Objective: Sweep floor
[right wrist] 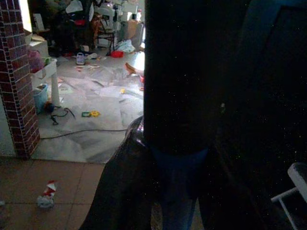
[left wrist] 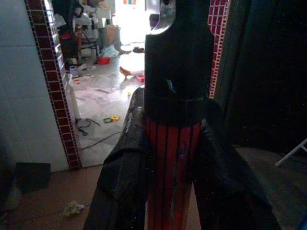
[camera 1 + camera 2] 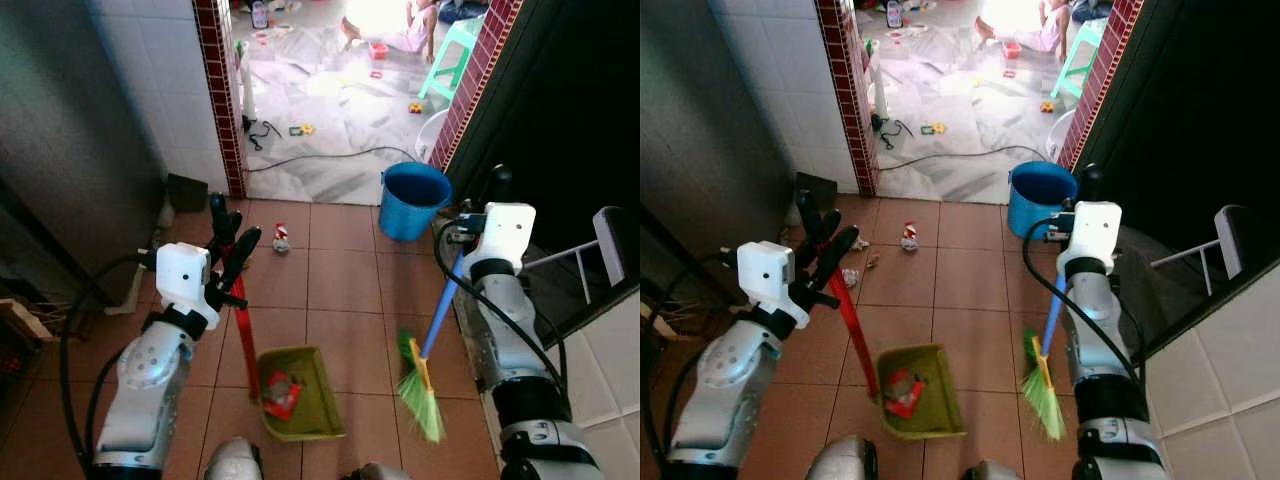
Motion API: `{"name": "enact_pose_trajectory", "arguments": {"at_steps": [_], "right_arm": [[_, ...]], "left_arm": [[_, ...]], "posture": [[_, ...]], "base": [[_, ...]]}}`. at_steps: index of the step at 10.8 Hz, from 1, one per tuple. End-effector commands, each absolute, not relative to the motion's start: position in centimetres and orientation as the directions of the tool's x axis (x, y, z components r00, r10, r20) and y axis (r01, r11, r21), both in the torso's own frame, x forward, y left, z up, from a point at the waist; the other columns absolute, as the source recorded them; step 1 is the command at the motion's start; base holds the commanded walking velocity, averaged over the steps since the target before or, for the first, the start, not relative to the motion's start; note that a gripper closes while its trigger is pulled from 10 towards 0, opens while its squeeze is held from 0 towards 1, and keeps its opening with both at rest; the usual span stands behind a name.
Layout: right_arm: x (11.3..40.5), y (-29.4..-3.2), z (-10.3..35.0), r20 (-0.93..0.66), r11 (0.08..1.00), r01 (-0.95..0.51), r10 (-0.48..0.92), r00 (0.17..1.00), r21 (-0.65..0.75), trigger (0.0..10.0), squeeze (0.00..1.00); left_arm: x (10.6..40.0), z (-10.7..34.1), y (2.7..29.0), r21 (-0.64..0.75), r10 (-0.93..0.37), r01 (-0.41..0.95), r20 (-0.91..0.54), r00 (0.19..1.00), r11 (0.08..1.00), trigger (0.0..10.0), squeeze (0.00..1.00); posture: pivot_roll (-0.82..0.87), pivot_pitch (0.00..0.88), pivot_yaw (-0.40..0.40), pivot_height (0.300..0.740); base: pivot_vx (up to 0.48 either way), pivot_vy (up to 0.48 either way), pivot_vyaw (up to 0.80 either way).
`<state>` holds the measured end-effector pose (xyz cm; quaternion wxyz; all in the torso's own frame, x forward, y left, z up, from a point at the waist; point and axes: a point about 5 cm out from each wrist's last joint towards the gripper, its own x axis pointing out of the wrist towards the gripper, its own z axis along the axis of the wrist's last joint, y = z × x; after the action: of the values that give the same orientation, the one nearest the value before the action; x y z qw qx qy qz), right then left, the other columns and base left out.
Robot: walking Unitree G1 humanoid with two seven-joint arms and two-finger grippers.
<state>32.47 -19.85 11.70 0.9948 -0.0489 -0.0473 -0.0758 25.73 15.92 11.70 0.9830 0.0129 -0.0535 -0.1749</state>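
Observation:
A green dustpan (image 3: 310, 395) with a long red handle (image 3: 244, 335) rests on the terracotta tiles, and a red wrapper (image 3: 282, 392) lies inside it. My left gripper (image 3: 232, 235) is shut on the top of that handle (image 2: 168, 167). To the right stands a broom with green bristles (image 3: 420, 385) and a blue handle (image 3: 440, 315). My right gripper (image 3: 497, 188) is shut on the upper part of this handle (image 1: 177, 191). A crumpled red-and-white wrapper (image 3: 281, 238) lies on the floor ahead, with smaller scraps (image 3: 850, 275) near the left wall.
A blue bucket (image 3: 413, 198) stands ahead on the right by the doorway. Brick-trimmed wall corners (image 3: 222, 100) frame the opening. Beyond, a cable (image 3: 320, 155) crosses a littered floor, with a green stool (image 3: 450, 60) and a seated person (image 3: 405, 25). A white rack (image 3: 580, 260) stands right.

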Motion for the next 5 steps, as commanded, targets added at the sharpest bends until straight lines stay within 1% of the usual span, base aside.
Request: {"name": "enact_pose_trajectory", "arguments": {"at_steps": [1, 2, 3, 5], "right_arm": [[32.3, -19.9, 12.4, 0.125, 0.984, 0.164, -0.154, 0.980, -0.069, 10.0, 0.00], [31.7, -20.0, 12.6, 0.133, 0.986, 0.148, -0.137, 0.982, -0.076, 10.0, 0.00], [30.7, -20.5, 12.9, 0.142, 0.988, 0.112, -0.097, 0.985, -0.104, 10.0, 0.00], [28.1, -21.8, 11.6, 0.076, 0.988, 0.097, -0.088, 0.993, -0.122, 10.0, 0.00]], "left_arm": [[25.9, 13.2, 15.8, 0.058, -0.364, 0.359, 0.158, 0.918, 0.931, 10.0, 0.00], [25.7, 12.8, 16.2, 0.066, -0.372, 0.366, 0.130, 0.919, 0.928, 10.0, 0.00], [24.9, 12.2, 16.6, 0.067, -0.375, 0.370, 0.095, 0.922, 0.927, 10.0, 0.00], [23.5, 11.0, 16.9, 0.062, -0.371, 0.368, 0.045, 0.928, 0.928, 10.0, 0.00]], "posture": [[0.00, 0.000, -0.029, 0.740], [-0.01, 0.000, -0.023, 0.740], [-0.02, 0.000, -0.018, 0.740], [-0.03, 0.000, -0.019, 0.740]], "base": [[0.000, 0.000, 0.00], [0.000, 0.000, 0.00], [0.000, 0.000, 0.00], [0.000, 0.000, 0.00]]}}
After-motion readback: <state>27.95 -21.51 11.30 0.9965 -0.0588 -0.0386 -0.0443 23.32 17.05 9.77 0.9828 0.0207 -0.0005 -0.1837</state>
